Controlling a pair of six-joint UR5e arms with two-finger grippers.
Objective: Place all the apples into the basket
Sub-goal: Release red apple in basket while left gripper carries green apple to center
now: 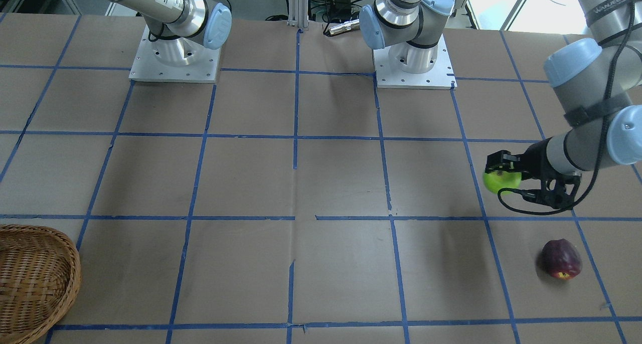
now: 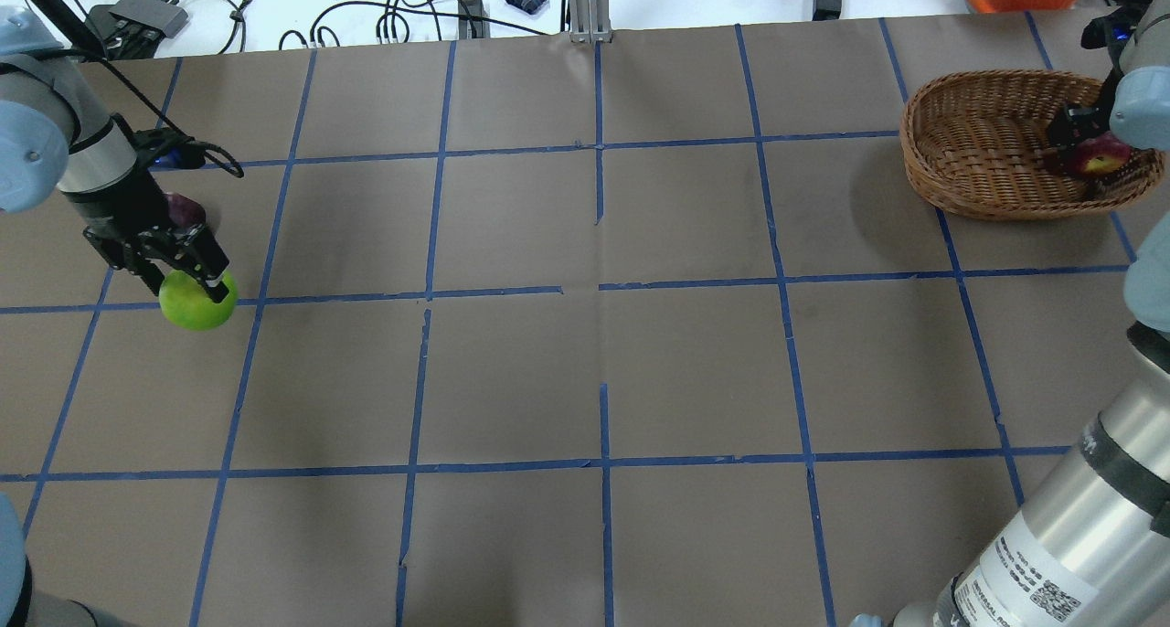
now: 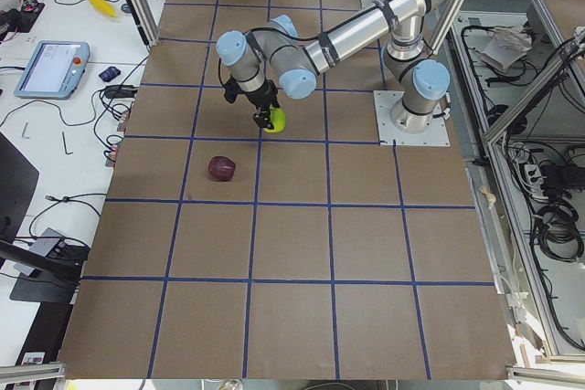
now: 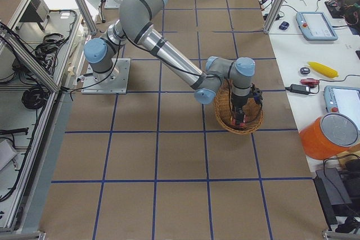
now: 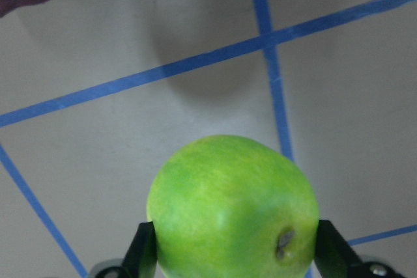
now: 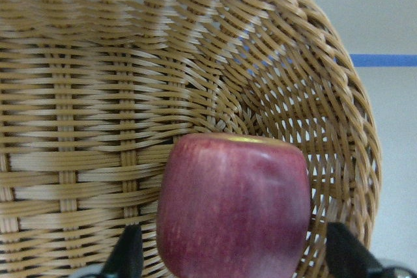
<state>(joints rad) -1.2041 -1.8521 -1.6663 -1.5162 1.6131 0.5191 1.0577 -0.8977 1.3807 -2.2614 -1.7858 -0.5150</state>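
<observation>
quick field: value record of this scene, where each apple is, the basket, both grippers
green apple: held in left gripper, above the table
red apple: let go by right gripper, inside the basket's rim
maroon apple: lying on the table, untouched, near the left gripper
basket: at the table's far right corner, one released apple visible inside
apples let go in basket: one visible

Bare table (image 2: pixel 603 362) lies open toward the basket (image 2: pixel 983 147), whose inside the right end effector (image 2: pixel 1083 147) occupies
</observation>
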